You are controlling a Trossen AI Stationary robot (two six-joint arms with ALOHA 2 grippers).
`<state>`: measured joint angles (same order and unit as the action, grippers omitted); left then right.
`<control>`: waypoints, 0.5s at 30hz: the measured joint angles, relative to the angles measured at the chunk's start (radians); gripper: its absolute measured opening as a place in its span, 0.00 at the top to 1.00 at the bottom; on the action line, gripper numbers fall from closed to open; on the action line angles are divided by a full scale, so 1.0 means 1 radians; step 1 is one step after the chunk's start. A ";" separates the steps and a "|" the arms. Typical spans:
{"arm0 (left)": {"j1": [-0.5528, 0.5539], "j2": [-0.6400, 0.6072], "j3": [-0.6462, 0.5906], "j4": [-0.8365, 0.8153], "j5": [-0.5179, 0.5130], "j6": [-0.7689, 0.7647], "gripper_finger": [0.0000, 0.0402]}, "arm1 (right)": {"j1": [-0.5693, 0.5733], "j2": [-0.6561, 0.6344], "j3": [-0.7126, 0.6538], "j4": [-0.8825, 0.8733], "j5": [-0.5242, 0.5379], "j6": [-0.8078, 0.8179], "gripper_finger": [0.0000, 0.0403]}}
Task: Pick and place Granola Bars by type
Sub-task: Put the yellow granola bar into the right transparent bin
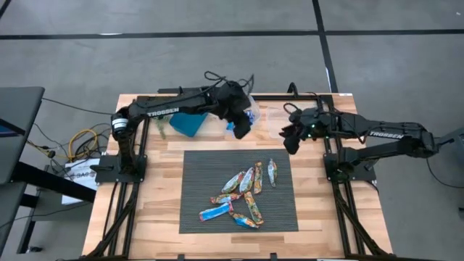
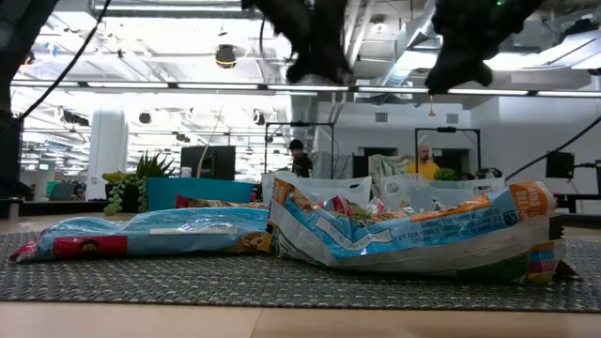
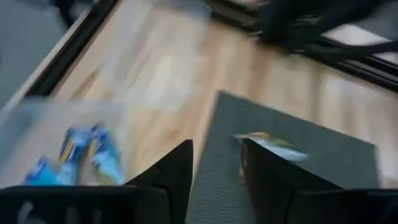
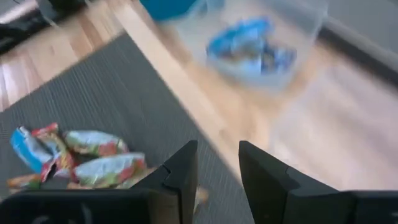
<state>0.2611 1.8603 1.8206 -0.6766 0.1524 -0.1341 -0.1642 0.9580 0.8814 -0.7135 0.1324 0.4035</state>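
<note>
Nearest the front edge, the Granola Bars [image 1: 245, 194] lie in a loose heap on the dark ribbed mat [image 1: 196, 163] at mid-table, some overlapping, blue and silvery-green and orange-brown wrappers mixed; in the low view a blue bar [image 2: 150, 233] lies flat beside a bigger crinkled wrapper [image 2: 413, 235] touching it. Wooden table [image 1: 159, 188] shows around the mat on all sides. Farther back, the left gripper [image 1: 241, 129] hangs just past the mat's far edge, near the middle, fingers [image 3: 171, 171] parted with a clear gap, nothing between them, so released and empty. Right gripper [image 1: 291, 142] hovers off the mat's far right corner, above the wood, fingers [image 4: 180, 171] also apart, empty. Beyond the left gripper, a clear plastic bin [image 1: 254, 112] holds several blue bars [image 4: 249, 46], seen blurred from both wrist cameras [image 3: 87, 155]. A second clear bin [image 1: 275, 129] sits just right of it, next to the right gripper; contents cannot be made out. A teal bin [image 1: 190, 125] sits left of them under the left arm [image 1: 174, 109]. Right arm [image 1: 377, 134] reaches in from the right side. Far back in the room, two people [image 2: 427, 161] stand beyond the table.
</note>
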 joint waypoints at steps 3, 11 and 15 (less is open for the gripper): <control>-0.064 -0.066 0.011 0.024 0.001 0.033 0.72 | 0.059 0.026 -0.001 -0.107 -0.001 0.133 0.73; -0.129 -0.352 -0.235 0.075 -0.003 -0.022 0.84 | 0.221 0.113 -0.043 -0.137 0.020 0.466 0.73; -0.154 -0.520 -0.468 0.226 0.000 -0.090 0.87 | 0.275 0.206 -0.048 -0.132 0.023 0.646 0.73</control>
<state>0.1072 1.3401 1.3522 -0.4508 0.1526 -0.2240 0.1112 1.1641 0.8330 -0.8453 0.1559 1.0496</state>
